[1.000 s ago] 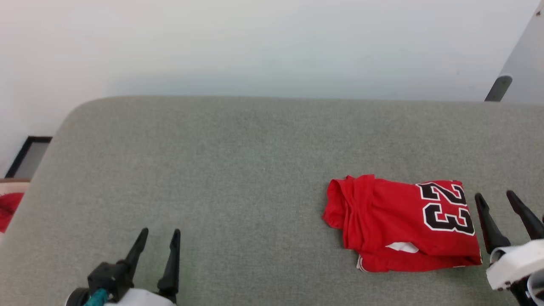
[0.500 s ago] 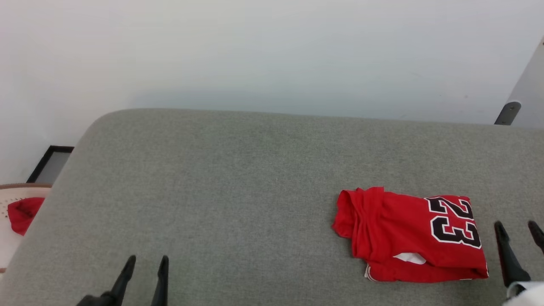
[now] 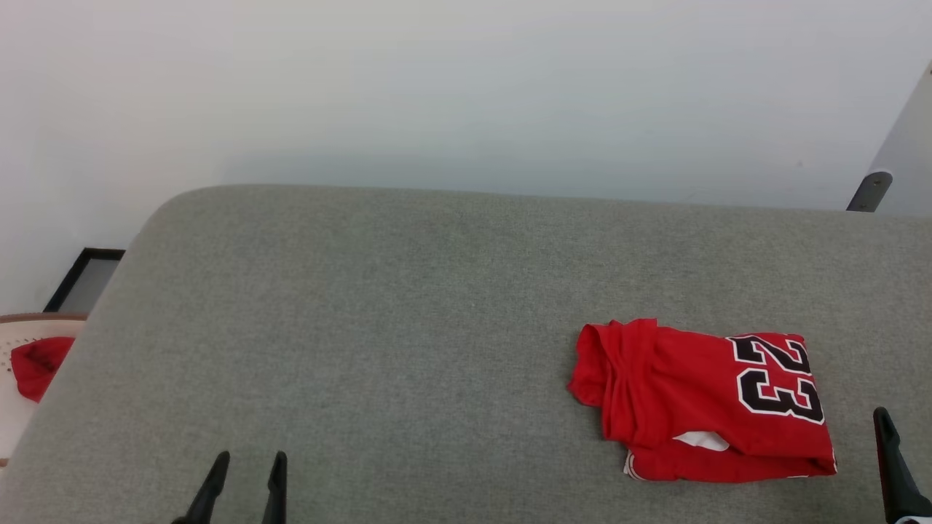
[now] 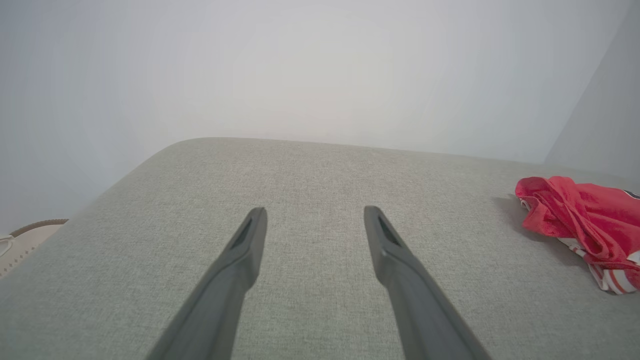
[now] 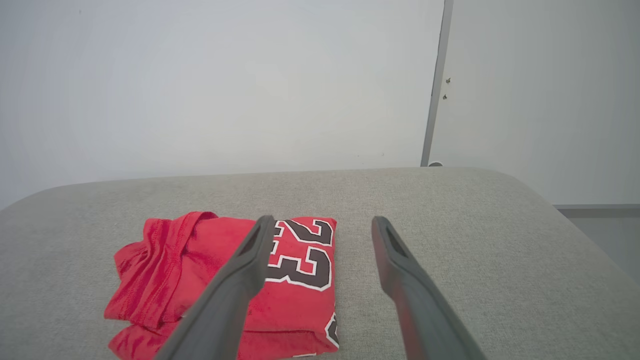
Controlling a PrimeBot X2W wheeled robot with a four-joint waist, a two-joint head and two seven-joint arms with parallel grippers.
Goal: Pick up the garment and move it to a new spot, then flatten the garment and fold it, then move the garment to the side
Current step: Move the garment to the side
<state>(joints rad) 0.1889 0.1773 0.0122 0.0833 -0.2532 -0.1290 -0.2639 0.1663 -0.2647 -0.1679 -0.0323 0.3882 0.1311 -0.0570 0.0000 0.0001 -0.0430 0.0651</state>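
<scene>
Both end effectors hang released and empty: the left end effector [image 4: 312,218] over bare bench [image 3: 400,306], the right end effector [image 5: 322,225] just beside the garment [image 3: 699,400]. It lies folded into a rough rectangle towards the bench's right side, so the final move aside looks done. Soft red jersey knit bunches at its left end on grey woven upholstery, and any tidying would call for a pinch there.

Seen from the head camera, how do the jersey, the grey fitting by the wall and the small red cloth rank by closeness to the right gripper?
1. Jersey, just left of it.
2. Grey fitting, beyond, upper right.
3. Red cloth, far left edge.
</scene>
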